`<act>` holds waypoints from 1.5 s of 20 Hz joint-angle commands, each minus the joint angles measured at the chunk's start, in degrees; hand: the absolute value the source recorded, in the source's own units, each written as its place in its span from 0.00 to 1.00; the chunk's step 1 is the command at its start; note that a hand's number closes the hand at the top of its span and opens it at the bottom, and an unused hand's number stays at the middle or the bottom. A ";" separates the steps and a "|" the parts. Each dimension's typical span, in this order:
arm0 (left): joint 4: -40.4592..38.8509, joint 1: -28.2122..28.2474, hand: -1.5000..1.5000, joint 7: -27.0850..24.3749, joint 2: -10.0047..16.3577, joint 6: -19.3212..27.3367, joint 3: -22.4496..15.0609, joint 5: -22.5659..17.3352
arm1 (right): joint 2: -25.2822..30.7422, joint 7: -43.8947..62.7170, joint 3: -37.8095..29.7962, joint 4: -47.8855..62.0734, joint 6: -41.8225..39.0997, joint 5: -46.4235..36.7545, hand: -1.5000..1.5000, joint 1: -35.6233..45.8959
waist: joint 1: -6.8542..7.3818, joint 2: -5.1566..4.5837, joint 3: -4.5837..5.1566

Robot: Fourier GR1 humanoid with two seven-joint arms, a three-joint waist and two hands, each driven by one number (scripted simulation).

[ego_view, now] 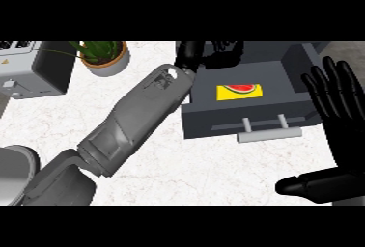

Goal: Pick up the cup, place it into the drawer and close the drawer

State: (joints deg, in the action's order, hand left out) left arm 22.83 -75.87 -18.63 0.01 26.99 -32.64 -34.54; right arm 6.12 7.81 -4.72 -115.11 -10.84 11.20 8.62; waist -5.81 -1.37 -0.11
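Observation:
The dark grey drawer point(214, 126) stands pulled out on the counter, its pale bar handle point(269, 135) facing me. Inside it lies the cup point(241, 91), showing as a yellow patch with a watermelon picture. My left forearm reaches diagonally across the counter, and my left hand point(205, 52) hangs over the drawer's back left corner. Its fingers are loosely bent and hold nothing, well apart from the cup. My right hand point(341, 103) rests open at the right edge, fingers up, beside the drawer's right side.
A potted plant point(105, 55) stands at the back, left of the drawer. A grey appliance point(32, 70) fills the back left corner. A round grey object point(13, 176) sits at the lower left edge. White marbled counter point(206, 169) lies in front of the drawer.

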 commanded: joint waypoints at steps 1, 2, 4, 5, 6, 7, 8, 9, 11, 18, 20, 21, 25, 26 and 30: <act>-1.41 -0.11 0.00 0.63 0.00 1.58 -3.72 -0.32 | -0.23 -1.53 0.02 0.85 -0.79 0.65 0.00 0.34 | -0.72 -0.22 -0.03; 0.00 -1.04 0.00 1.44 0.00 2.91 -4.44 -0.85 | -0.39 -1.06 -0.14 0.77 -0.24 0.66 0.00 0.72 | -0.78 -0.10 -0.02; -0.08 -0.19 0.00 -0.20 0.00 2.53 -2.84 -3.07 | -0.03 -2.40 -0.17 1.19 -2.19 2.05 0.00 -0.44 | -1.34 -0.38 -0.03; 0.35 -0.74 0.00 0.42 0.00 1.60 -3.18 -3.73 | -1.76 -0.47 2.22 1.09 0.20 -0.17 0.00 1.07 | -0.99 -0.34 0.02; 0.04 0.43 0.00 -2.64 0.00 0.18 -2.05 -4.40 | -1.13 2.09 1.22 -2.36 0.91 1.18 0.00 0.88 | -1.05 -0.22 0.07; 0.69 0.91 0.00 -3.13 0.00 0.30 -2.09 -5.28 | -0.55 0.44 0.54 -1.08 -0.55 2.14 0.00 0.95 | -0.74 -0.21 0.04; 3.25 0.76 0.00 -3.09 0.00 0.34 -2.00 -6.58 | 0.04 0.22 -1.32 -0.48 -1.22 4.03 0.00 -0.15 | -0.39 0.05 0.02; 1.38 0.88 0.00 -4.60 -0.01 -2.30 -0.84 -6.86 | -1.97 -0.83 1.54 -1.38 -0.79 1.99 0.00 -2.70 | 0.38 0.09 0.05; 3.49 -0.02 0.00 -5.67 0.00 -1.35 -0.72 -8.54 | -1.83 -0.36 1.01 -0.23 -0.92 3.37 0.00 -0.76 | 0.67 0.17 0.05; 5.44 1.52 0.00 -11.21 0.00 -5.56 3.89 -12.77 | 1.44 4.38 -2.48 -3.40 -1.94 8.93 0.00 -0.03 | 3.28 0.81 0.09; 9.10 3.20 0.00 -7.34 -0.01 -3.84 5.07 -11.86 | 2.27 1.11 -3.43 -2.09 -4.98 9.02 1.00 -3.45 | 5.32 1.45 0.09; 10.25 4.45 0.00 -7.06 3.44 -4.99 5.75 -11.71 | 4.66 3.97 -5.39 -3.95 -5.37 11.54 1.00 -2.31 | 5.89 1.67 0.12; 16.28 8.83 0.00 -6.74 5.32 -4.15 6.46 -11.77 | 7.56 1.43 -1.82 -4.21 -10.13 4.47 1.00 -4.14 | 6.84 1.82 0.14; 18.85 10.06 0.00 -6.98 6.88 -3.53 6.84 -11.89 | 9.20 1.00 -3.44 -3.55 -10.52 3.43 1.00 -3.65 | 7.39 1.99 0.15; 28.14 18.11 0.00 -3.63 11.81 -1.97 7.89 -12.67 | 9.63 3.29 -1.90 -8.18 -11.41 2.62 1.00 -7.47 | 7.49 2.24 0.15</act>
State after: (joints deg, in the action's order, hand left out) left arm 42.79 -64.22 -24.04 8.40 23.22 -25.15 -47.04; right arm 14.36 9.63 -7.15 -120.64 -21.16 15.06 2.94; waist 0.92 0.53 0.01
